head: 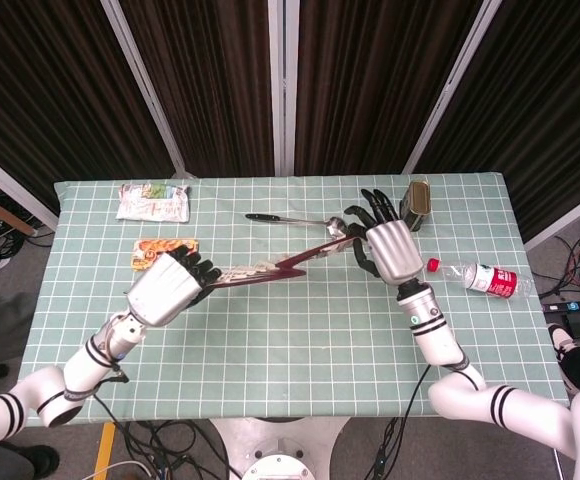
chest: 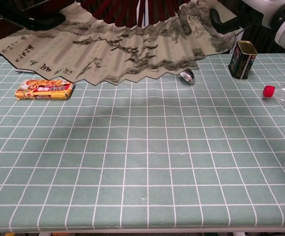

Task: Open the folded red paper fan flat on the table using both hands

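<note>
The paper fan (chest: 118, 54) is spread wide and held in the air above the far half of the table; its underside shows ink trees and writing. From the head view it appears edge-on, with dark red ribs (head: 292, 262) running between the hands. My left hand (head: 165, 290) grips its left end, dark fingers (chest: 37, 20) curled over the outer rib. My right hand (head: 385, 248) holds the right end, thumb side against the rib, other fingers spread upward; its dark fingers (chest: 221, 22) show at the fan's right edge.
An orange snack packet (chest: 44, 89) lies at the left, a white packet (head: 152, 200) at the far left. A ladle (head: 295, 218) lies behind the fan, its bowl (chest: 187, 76) showing. A tin can (chest: 243, 59) and a lying bottle (chest: 282, 93) are at the right.
</note>
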